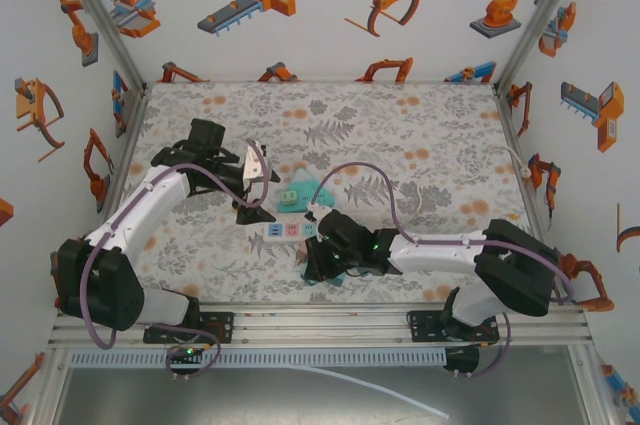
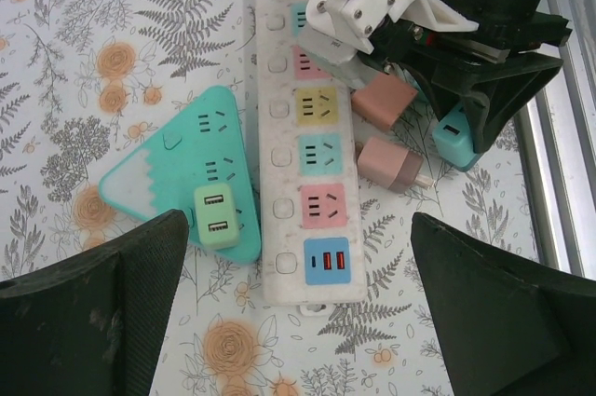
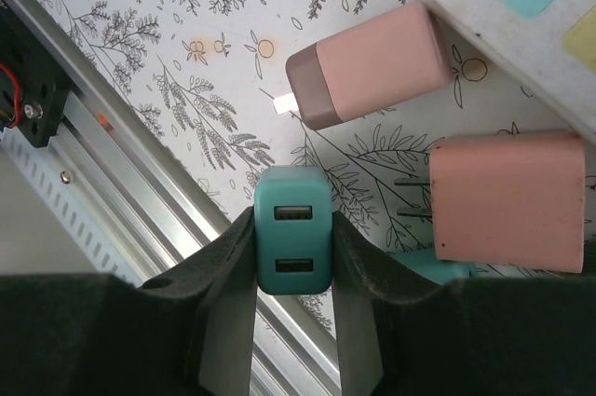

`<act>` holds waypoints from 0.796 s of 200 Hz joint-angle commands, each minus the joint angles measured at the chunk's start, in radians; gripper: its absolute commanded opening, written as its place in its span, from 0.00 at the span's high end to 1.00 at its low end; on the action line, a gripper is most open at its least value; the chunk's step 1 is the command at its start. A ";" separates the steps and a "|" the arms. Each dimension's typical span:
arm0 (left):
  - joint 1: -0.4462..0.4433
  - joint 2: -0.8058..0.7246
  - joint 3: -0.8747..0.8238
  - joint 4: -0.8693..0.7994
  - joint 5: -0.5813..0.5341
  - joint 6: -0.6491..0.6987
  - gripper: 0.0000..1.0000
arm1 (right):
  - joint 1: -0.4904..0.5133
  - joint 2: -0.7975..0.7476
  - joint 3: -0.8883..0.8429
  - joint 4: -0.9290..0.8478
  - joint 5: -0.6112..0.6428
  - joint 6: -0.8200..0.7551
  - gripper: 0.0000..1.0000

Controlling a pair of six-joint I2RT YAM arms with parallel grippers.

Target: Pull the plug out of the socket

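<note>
One plug looks already freed: the right gripper (image 3: 294,261) is clamped on a teal USB plug (image 3: 293,228), held clear of the white power strip (image 2: 276,182). What seems left is the pale green plug (image 2: 216,216) seated in the teal triangular socket (image 2: 168,168), below the left gripper (image 2: 298,321), whose jaws stand wide apart. Two pink chargers (image 2: 385,100) lie loose on the table (image 2: 74,61) just beside the strip, near the right gripper and not blocking the green plug.
</note>
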 commanded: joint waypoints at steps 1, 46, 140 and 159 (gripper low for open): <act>0.005 0.011 0.023 -0.025 0.006 0.036 0.03 | 0.004 -0.006 0.006 -0.007 0.056 0.003 0.68; 0.005 0.014 0.017 -0.007 0.001 0.024 0.04 | 0.004 -0.053 -0.016 -0.024 0.109 0.017 0.59; 0.005 -0.011 -0.007 0.151 -0.007 -0.179 0.04 | 0.005 -0.226 -0.039 -0.075 0.202 -0.086 0.50; 0.009 -0.011 -0.019 0.261 -0.051 -0.335 0.05 | 0.005 -0.298 -0.040 -0.083 0.241 -0.225 0.50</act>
